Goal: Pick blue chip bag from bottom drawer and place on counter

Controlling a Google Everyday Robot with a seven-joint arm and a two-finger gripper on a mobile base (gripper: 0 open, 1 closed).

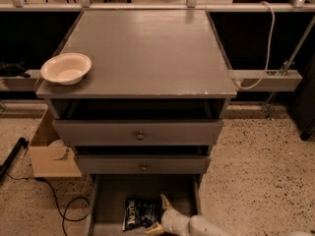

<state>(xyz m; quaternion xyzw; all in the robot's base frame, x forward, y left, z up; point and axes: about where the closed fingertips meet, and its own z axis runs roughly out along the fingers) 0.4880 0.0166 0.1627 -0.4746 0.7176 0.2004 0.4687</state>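
Note:
The blue chip bag (138, 213) lies flat in the pulled-out bottom drawer (108, 200), near its front, white lettering facing up. My gripper (159, 215) reaches in from the bottom right and sits at the bag's right end. It is open: one pale finger (166, 203) points up past the bag's far corner, and the other is low at the bag's near corner. The bag rests on the drawer floor. The counter (147, 53) is the grey cabinet top above.
A white bowl (66, 68) stands on the counter's front left corner. The two knobbed drawers (140, 132) above are pulled partly out and overhang the bottom drawer. A cardboard box (51, 154) and a black cable (64, 208) lie on the floor at the left.

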